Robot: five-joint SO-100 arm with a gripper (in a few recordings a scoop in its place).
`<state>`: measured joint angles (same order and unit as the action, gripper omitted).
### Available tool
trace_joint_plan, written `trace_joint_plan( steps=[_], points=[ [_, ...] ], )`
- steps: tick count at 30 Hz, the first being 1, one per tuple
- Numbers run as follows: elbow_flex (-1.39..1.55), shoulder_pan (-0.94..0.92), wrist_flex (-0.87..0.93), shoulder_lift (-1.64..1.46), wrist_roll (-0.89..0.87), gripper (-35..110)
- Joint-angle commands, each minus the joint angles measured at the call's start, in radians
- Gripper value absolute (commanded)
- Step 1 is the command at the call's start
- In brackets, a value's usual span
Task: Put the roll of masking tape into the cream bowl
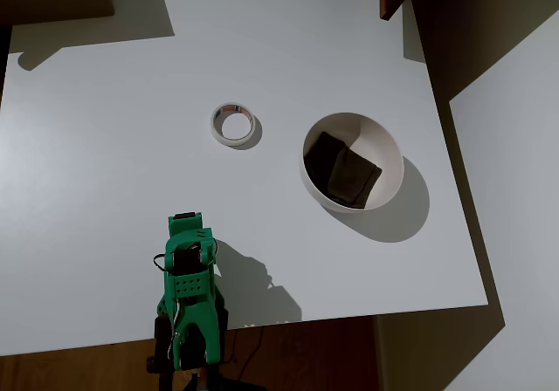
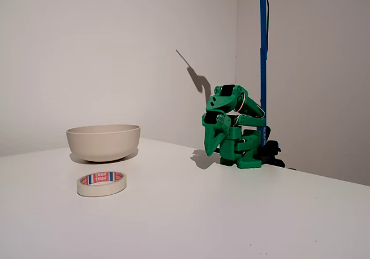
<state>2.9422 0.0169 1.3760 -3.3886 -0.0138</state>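
Green arm (image 2: 234, 129) folded at the near edge of the white bench (image 1: 105, 173) in the overhead view, at the far right in the fixed view. Tool (image 2: 214, 146) pointing down, tip just above the bench surface, holding nothing; fingers appear pressed together, though hard to tell for certain from either view. Seen from overhead, tool (image 1: 185, 225) well apart from both task things.

Roll of masking tape (image 1: 234, 125) lying flat on the bench, hole up, left of the cream bowl (image 1: 384, 151) in the overhead view, near it but not touching. In the fixed view, roll of masking tape (image 2: 102, 183) in front of the cream bowl (image 2: 103, 141), red and blue print visible on the inner core.

Bowl upright on the bench, dark folded cloth (image 1: 342, 170) lying at its bottom. Blue pole (image 2: 263, 56) rising behind the arm in the fixed view. Strong shadows on bench and wall.
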Motion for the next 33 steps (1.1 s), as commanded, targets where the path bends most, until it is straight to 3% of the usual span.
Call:
trace_joint_plan(
  steps=[1, 13, 21, 33],
  points=[
    [-0.028, -0.025, -0.002, -0.002, -0.025, -8],
    [-0.239, -0.060, -0.052, 0.044, -0.124, -8],
    [-0.492, -0.107, -0.092, 0.380, -0.074, -8],
    [-1.075, -0.184, 0.066, 0.894, -0.034, -8]
  ],
)
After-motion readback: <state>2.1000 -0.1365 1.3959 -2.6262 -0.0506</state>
